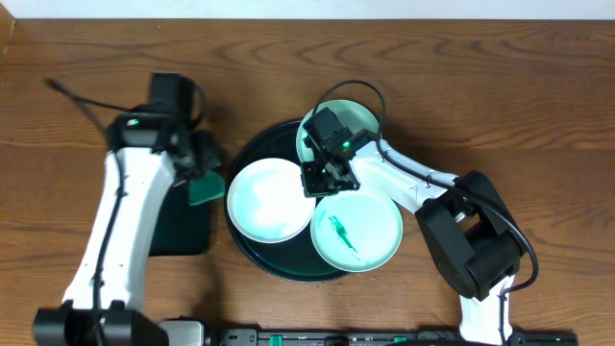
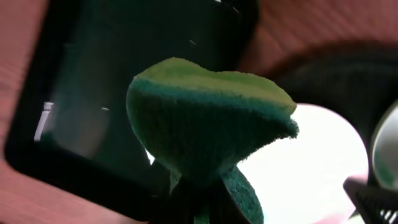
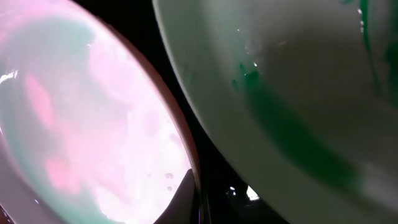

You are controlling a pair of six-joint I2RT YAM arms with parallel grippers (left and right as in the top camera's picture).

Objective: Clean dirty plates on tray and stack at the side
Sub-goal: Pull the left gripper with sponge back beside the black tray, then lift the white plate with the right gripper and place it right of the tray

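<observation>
Evidently our left gripper (image 2: 205,196) clamps the sponge (image 2: 205,118) for wiping, while our closed right gripper (image 1: 322,181) sits between white plate (image 1: 261,204) and smeared plate (image 1: 370,235).

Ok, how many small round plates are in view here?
3, all on the large round black tray: pale turquoise plate at the far side, partly covered; white plate left; green-smeared turquoise plate near right. None seems fully hidden.

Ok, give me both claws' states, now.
Left claw: closed on the green sponge.
Right claw: closed; whether it holds anything cannot be told.
</observation>
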